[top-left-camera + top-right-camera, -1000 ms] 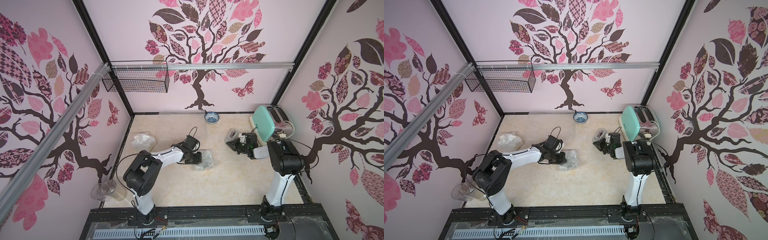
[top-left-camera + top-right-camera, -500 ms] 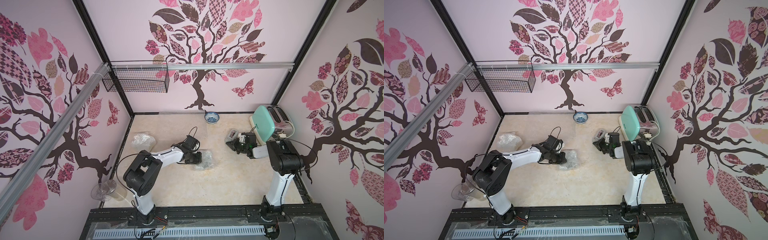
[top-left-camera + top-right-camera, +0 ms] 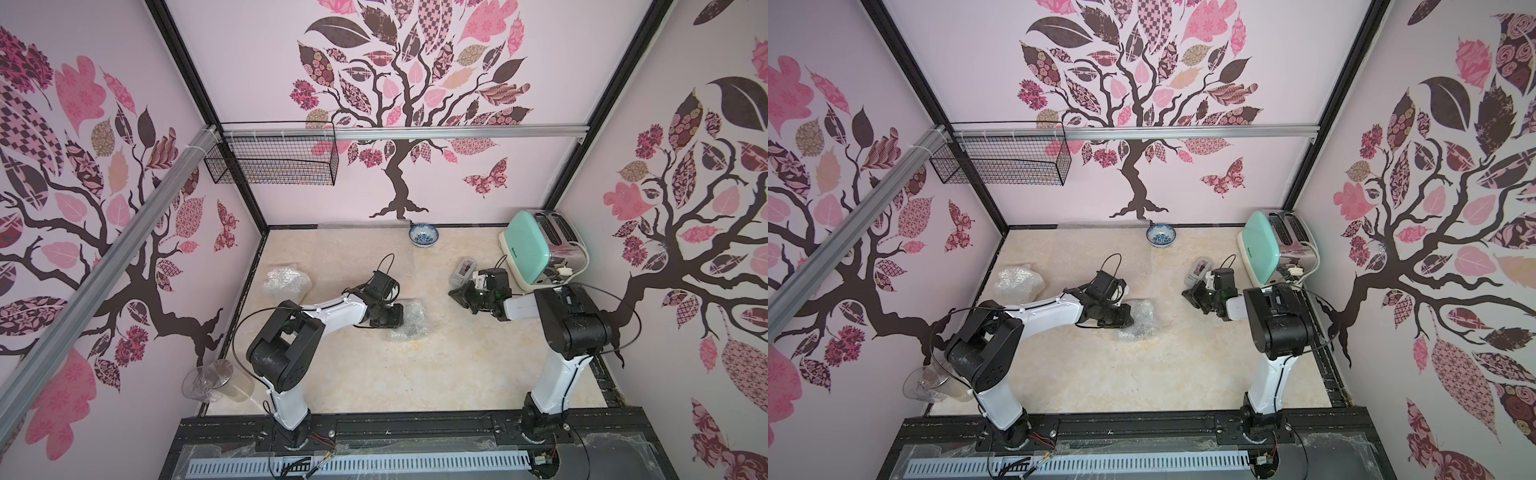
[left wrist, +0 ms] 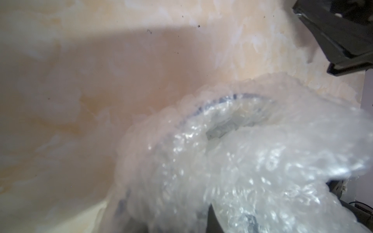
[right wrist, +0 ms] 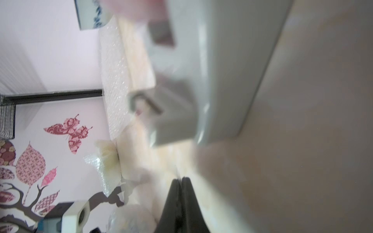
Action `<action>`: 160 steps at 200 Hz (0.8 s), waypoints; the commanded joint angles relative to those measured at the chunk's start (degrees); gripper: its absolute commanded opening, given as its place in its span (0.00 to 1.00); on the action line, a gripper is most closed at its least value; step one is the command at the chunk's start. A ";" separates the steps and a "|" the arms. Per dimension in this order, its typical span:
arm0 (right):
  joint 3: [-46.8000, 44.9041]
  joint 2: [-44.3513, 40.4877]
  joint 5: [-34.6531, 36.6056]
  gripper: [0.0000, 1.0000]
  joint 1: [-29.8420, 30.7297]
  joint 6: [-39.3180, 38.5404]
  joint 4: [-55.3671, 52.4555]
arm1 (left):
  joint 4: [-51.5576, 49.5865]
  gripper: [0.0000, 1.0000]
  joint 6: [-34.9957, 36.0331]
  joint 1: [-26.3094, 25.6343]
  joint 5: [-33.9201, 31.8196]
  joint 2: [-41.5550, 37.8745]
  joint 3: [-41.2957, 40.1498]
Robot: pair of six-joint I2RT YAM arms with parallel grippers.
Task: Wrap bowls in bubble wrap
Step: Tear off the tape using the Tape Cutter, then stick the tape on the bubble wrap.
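Two grippers are mine, and both are closed. My left gripper [image 3: 397, 322] is pinched on the bubble wrap [image 3: 410, 319] that is bunched around a bowl [image 4: 232, 96] in the middle of the table [image 3: 374, 374]. In the left wrist view the crinkled plastic rises over my fingers and hides most of them. The bowl's dark blue rim shows through the wrap just beyond them, so the bowl sits right at my fingertips, resting on the table.

My right gripper [image 5: 181, 181] has its black fingers pressed flat together with nothing between them. It is well apart from the wrapped bowl, over toward the right side, just beside a small grey gadget [image 3: 463, 269] and near the mint-green toaster [image 3: 528, 253]. I cannot tell whether it touches the tabletop.

A second bowl [image 3: 423, 238], blue and white and uncovered, stands against the back wall, far from both my grippers. It is just beside the corner of a flat sheet [image 3: 357, 227] of bubble wrap that lies along that wall. A finished bundle [image 3: 286, 282] of wrap rests near the left wall, behind my left arm.

The tabletop is a pale, cream marbled surface. Pink walls with dark tree and leaf pictures close it in on three sides. A black wire basket [image 3: 274, 160] hangs from a rail on the back wall, and a clear glass [image 3: 210, 380] sits at the front left corner.
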 commanded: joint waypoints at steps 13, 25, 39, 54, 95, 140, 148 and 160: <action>0.00 -15.15 -2.85 0.00 3.65 -7.46 -6.46 | -2.09 0.09 0.72 -0.04 -0.22 1.85 -1.22; -0.67 -18.75 -4.16 0.00 5.78 -9.01 -8.39 | -2.02 0.09 0.70 -0.04 -0.28 1.56 -1.42; -1.53 -21.27 -4.86 0.00 9.02 -10.26 -10.30 | -1.68 0.09 0.69 -0.02 -0.32 1.03 -1.72; -2.18 -22.81 -5.15 0.00 13.40 -12.33 -12.19 | -1.74 0.09 0.70 0.04 -0.22 0.86 -1.80; -2.95 -21.37 -3.00 0.00 23.72 -15.71 -14.54 | -1.11 0.09 0.32 0.16 -0.49 0.09 -2.58; -2.56 -17.77 -1.40 0.00 27.54 -16.49 -14.50 | -1.06 0.09 0.18 0.19 -0.40 -0.40 -2.74; -2.60 -17.27 -0.99 0.00 27.51 -16.48 -14.72 | -1.04 0.09 0.15 0.22 -0.47 -0.48 -2.87; -2.57 -16.78 -0.37 0.00 27.56 -17.01 -15.04 | -1.01 0.09 0.00 0.26 -0.57 -0.61 -3.08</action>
